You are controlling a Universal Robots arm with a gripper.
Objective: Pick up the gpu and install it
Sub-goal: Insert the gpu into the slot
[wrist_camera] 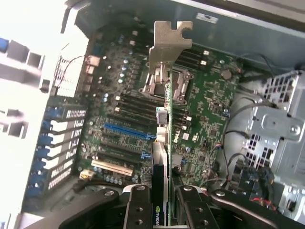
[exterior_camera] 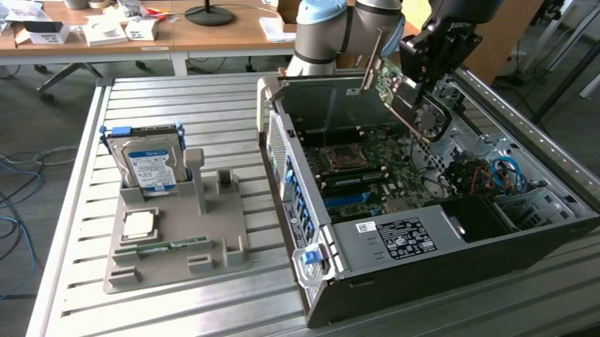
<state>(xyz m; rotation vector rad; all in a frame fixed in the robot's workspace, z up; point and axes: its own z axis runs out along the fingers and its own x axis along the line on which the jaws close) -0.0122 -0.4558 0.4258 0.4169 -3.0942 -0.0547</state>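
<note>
You will find the black claw point(exterior_camera: 424, 76) part-closed, clamped on the thin green-and-black GPU card with silver end bracket point(exterior_camera: 400, 95). It sits at the upper right of the exterior view, tilted above the open dark-grey computer case point(exterior_camera: 450, 274). The card's edge bears the NVIDIA logo point(wrist_camera: 156, 213); the green motherboard point(wrist_camera: 205, 109) reads "DELL".

"What did the arm point(exterior_camera: 324, 42) look like?"
"Silver-grey, with fat round joints. One had a pale blue cap point(exterior_camera: 319, 10) at its twelve o'clock."
"And the pincer point(wrist_camera: 164, 193)?"
"Matte black and blocky, with round screws point(wrist_camera: 108, 193) sunk into its linkages."
</note>
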